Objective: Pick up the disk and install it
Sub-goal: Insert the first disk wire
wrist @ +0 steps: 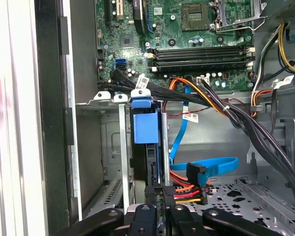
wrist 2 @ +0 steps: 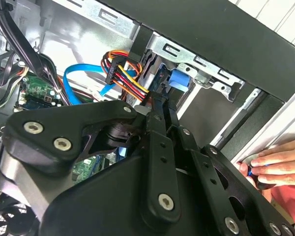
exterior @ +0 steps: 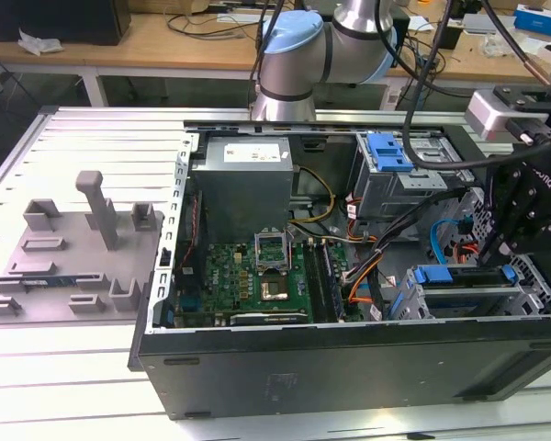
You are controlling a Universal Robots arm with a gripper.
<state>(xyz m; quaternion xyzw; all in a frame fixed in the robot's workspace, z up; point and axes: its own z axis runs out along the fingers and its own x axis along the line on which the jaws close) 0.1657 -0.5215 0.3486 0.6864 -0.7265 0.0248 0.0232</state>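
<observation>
Exterior view: open computer case (exterior: 349, 363) on the counter (exterior: 64, 386), disk (exterior: 464, 276) seated in its metal drive bay.
Beneath my gripper (wrist: 160, 209), which is clenched on the disk's (wrist: 145, 128) rear edge, its blue plastic carrier stands between silver bay rails; a person's hand (wrist 2: 275, 167) holds a small dark object beside the case.

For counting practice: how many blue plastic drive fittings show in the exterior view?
2: latch on the far cage; disk carrier in the near bay. Others may be hidden.
</observation>
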